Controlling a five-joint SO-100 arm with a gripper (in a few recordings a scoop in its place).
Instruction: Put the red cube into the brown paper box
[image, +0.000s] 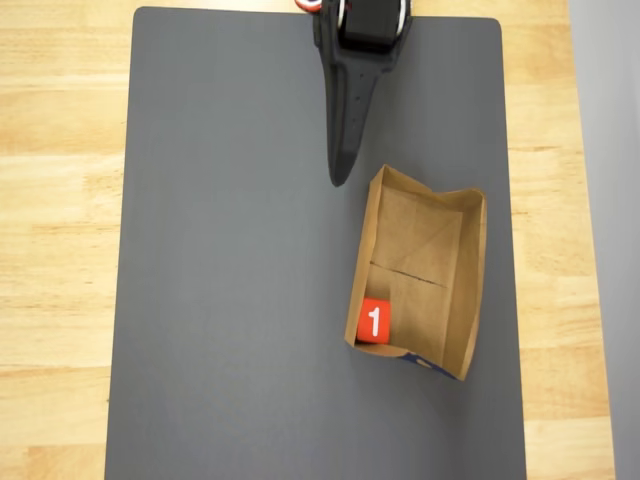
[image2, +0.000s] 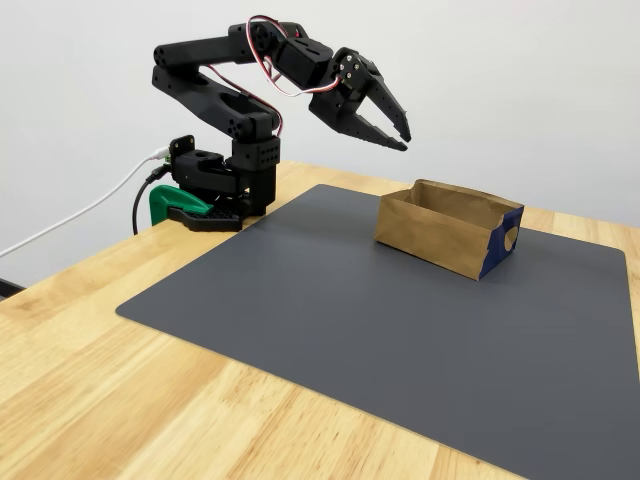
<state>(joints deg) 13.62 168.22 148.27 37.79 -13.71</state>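
Inside the one brown paper box (image: 430, 262), at its lower-left corner in the overhead view, sits the single red cube (image: 374, 321), numeral "1" up. Seen from the fixed view, the box (image2: 440, 232) walls hide the cube, and the arm's jaws hang slightly spread above the dark mat (image2: 380, 330) on the wooden surface (image2: 120, 400), holding nothing.

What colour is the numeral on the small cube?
White, on the red cube; clearest in the overhead view.

The brown paper box (image: 455, 290) is the one raised obstacle on the dark mat (image: 230, 280); its thin walls enclose an open top. Inside it, the red cube (image: 373, 321) sits against the left wall at the near-end corner in the overhead view, leaving the rest of the floor bare. The gripper (image2: 402, 135) hangs in the air above and beside the box's far end, jaws slightly parted.
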